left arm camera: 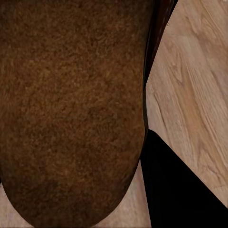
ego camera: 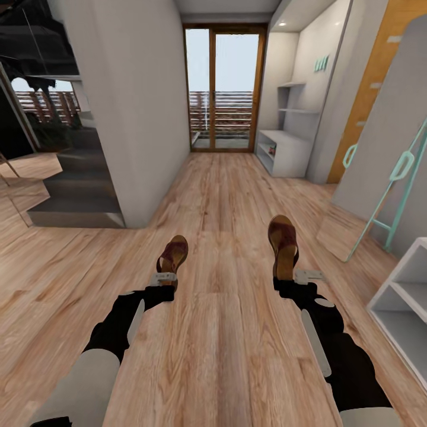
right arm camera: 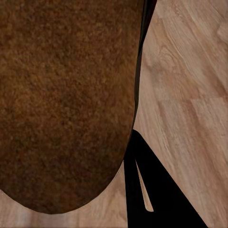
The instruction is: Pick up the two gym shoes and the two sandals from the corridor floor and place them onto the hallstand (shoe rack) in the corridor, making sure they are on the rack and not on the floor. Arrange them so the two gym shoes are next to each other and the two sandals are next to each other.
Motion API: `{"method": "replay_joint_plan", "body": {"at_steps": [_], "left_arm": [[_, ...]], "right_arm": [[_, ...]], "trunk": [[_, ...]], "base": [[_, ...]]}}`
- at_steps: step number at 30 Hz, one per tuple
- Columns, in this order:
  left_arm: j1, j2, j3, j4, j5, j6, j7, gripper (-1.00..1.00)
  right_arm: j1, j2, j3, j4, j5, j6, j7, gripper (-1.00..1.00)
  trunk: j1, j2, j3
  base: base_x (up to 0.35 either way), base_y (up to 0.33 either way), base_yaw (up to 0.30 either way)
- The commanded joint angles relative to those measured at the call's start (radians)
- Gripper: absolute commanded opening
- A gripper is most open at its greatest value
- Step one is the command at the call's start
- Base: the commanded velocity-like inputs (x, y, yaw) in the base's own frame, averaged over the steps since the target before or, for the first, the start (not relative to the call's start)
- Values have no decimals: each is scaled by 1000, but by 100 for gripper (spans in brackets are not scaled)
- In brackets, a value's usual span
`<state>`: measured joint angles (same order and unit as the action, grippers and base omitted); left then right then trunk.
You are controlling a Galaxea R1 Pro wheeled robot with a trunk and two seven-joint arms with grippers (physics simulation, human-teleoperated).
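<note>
Each arm carries one sandal, left sandal (ego camera: 173, 254) in the left gripper (ego camera: 163, 279) and right sandal (ego camera: 283, 240) in the right gripper (ego camera: 296, 277), fingers clenched on the heels, clear of the floor (ego camera: 225, 332), apparently for carrying together to the hallstand (ego camera: 284, 148) far right.

Both arms are matte black with rounded casings: the left arm (ego camera: 121, 323) and right arm (ego camera: 332, 341) each carry a pale grey elongated inlay along the forearm, light grey sleeves nearer the trunk, and small grey bracket-like wrist fittings.

A grey wall (ego camera: 136, 107) flanks the corridor ending at wood-framed glass doors (ego camera: 224, 89), daylight beyond.
</note>
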<state>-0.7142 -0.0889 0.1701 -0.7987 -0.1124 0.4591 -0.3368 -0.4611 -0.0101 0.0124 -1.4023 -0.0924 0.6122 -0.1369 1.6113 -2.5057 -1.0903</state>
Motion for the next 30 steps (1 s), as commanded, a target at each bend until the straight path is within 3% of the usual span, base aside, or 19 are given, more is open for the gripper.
{"method": "replay_joint_plan", "body": {"at_steps": [1,9,16,30], "left_arm": [[-1,-2,6,-2,-12,4,-10,-100],[1,-4,5,-2,-11,6,-16,-100],[2,-22,5,1,-12,6,-22,-100],[2,-19,8,-2,-16,4,-21,-100]], "right_arm": [[-1,-1,1,-1,-12,4,-10,-100],[-1,-1,0,0,-14,4,-8,-100],[-1,-1,1,0,-13,-1,-9,-100],[-1,-1,1,1,-11,-3,-9,-100]], "trunk": [[0,0,-1],[0,0,-1],[0,0,-1],[0,0,-1]], "base": [[347,0,0],[347,0,0],[348,0,0],[348,0,0]]}}
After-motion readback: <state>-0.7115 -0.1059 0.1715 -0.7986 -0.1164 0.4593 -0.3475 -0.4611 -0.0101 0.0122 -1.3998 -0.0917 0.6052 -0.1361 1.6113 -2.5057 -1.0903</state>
